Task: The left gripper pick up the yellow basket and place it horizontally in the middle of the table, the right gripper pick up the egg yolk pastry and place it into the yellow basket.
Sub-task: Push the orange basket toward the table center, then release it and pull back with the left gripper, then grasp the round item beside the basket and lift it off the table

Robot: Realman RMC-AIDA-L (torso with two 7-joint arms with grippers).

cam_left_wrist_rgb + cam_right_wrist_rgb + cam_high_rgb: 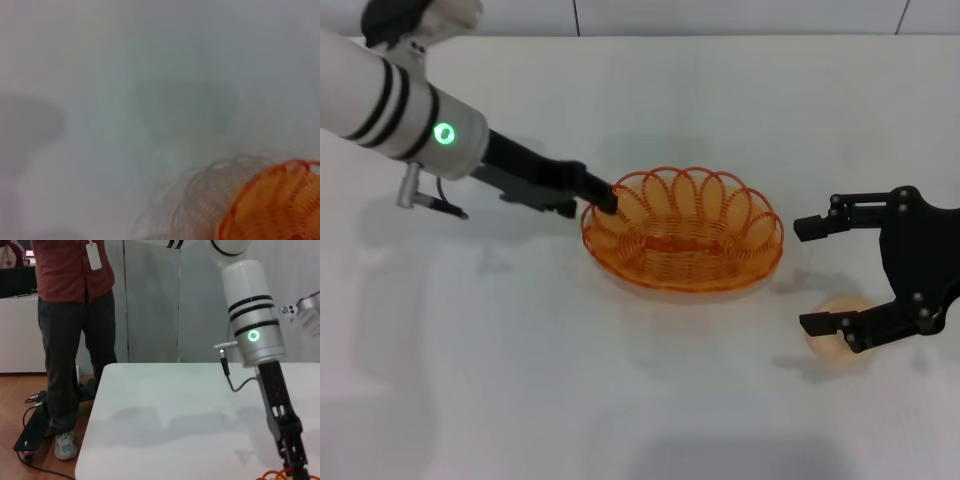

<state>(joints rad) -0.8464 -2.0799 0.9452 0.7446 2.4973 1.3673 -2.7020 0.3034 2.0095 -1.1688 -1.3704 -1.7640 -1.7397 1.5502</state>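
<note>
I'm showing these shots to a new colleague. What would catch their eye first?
The yellow basket in the middle of the table, with the left gripper at its rim. Beside it the right gripper hangs open over the egg yolk pastry. A person stands beyond the table.

Right tool [804, 276] agape; left tool [605, 198] low.

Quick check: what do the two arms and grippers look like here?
Left arm: white upper section with black stripes and a green ring light, a thin grey cable at its plug, then a long black forearm ending in a slim black left gripper. Right gripper: black two-fingered claw with bolted linkage fingers; little of its arm shows.
</note>
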